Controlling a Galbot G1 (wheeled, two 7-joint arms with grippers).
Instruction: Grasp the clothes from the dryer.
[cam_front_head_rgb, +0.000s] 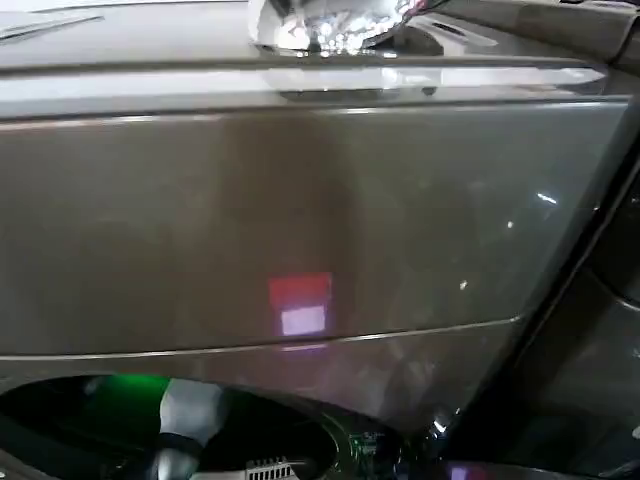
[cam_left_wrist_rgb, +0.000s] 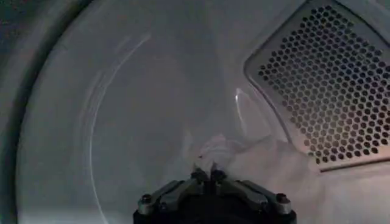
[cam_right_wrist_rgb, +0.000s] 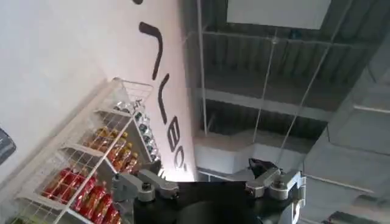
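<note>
My left gripper (cam_left_wrist_rgb: 208, 176) is inside the dryer (cam_front_head_rgb: 300, 230) drum, its fingertips pinched together on a bunch of the white clothes (cam_left_wrist_rgb: 256, 161), which lie on the drum floor just below the perforated panel (cam_left_wrist_rgb: 329, 79). My right gripper (cam_right_wrist_rgb: 210, 182) is raised with its fingers apart and empty, toward a wire shelf of bottles (cam_right_wrist_rgb: 91, 176) and the ceiling.

The head view is dim and softly blurred; the dryer (cam_front_head_rgb: 300, 220) panel carries a red-and-white reflected patch, and bright glare is thrown off a shiny dome (cam_front_head_rgb: 330, 25) at the top. Green light is seen in the dark opening below. The left wrist view is hazy, evenly grey and low in contrast. The right wrist view is brightly lit at the white wall (cam_right_wrist_rgb: 67, 55), while the ceiling (cam_right_wrist_rgb: 274, 67) is shadowed.
</note>
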